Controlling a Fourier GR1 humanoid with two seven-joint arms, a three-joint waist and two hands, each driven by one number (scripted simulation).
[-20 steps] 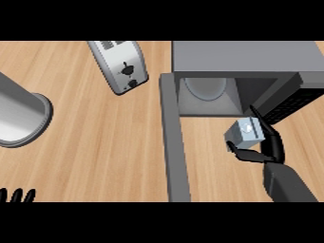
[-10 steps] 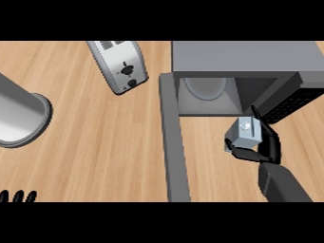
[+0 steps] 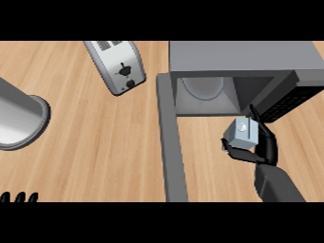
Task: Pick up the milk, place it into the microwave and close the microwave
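The milk (image 3: 243, 133) is a small light-blue carton held in front of the microwave's opening, tilted toward it. My right hand (image 3: 261, 148) is shut on it, fingers curled round its right side and thumb beneath. The grey microwave (image 3: 242, 59) stands at the back right with its cavity open and a round plate (image 3: 203, 88) inside. Its door (image 3: 171, 142) swings out toward me at the carton's left. Only the fingertips of my left hand (image 3: 18, 197) show at the lower left edge, pointing up.
A silver toaster (image 3: 117, 66) lies at the back middle, left of the microwave. A large grey cylinder (image 3: 8, 118) stands at the left edge. Bare wooden counter (image 3: 101, 147) lies between the cylinder and the door.
My right hand has turned the milk a little and hardly moved it, no closer to the microwave's opening. The left hand has stayed put.
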